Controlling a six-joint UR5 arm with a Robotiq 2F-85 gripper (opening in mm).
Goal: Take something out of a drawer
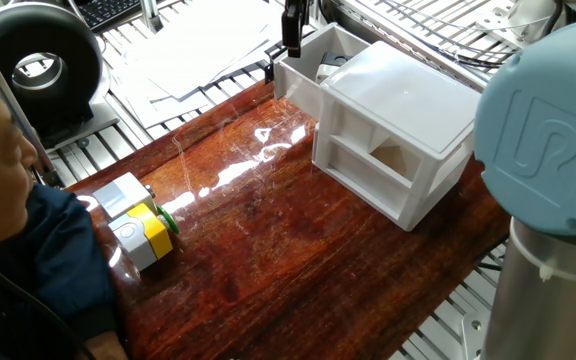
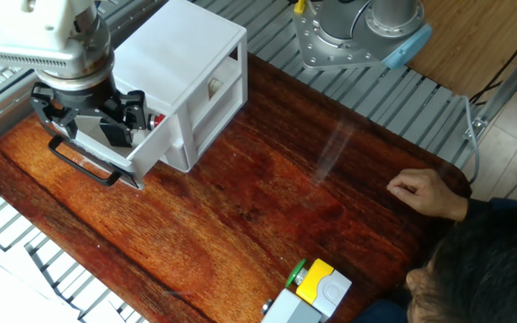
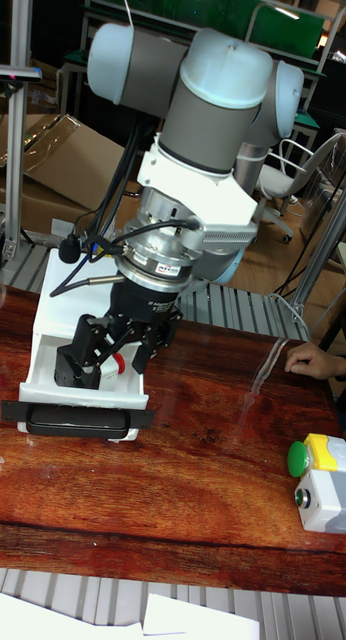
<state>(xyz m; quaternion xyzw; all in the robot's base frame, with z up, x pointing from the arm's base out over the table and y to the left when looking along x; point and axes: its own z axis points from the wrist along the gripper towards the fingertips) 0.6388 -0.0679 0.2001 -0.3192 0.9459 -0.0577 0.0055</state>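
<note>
Our gripper (image 3: pixel 105 362) hangs spread wide over the pulled-out drawer (image 2: pixel 115 163), not holding anything. The block (image 2: pixel 151 120) sits inside the drawer at the cabinet (image 2: pixel 182 63) end, near 3 o'clock from the fingers (image 2: pixel 113 128); we see its red knob and some of its white body. If we drop straight down, a finger could hit the drawer wall, or we could push the block aside and miss it.
</note>
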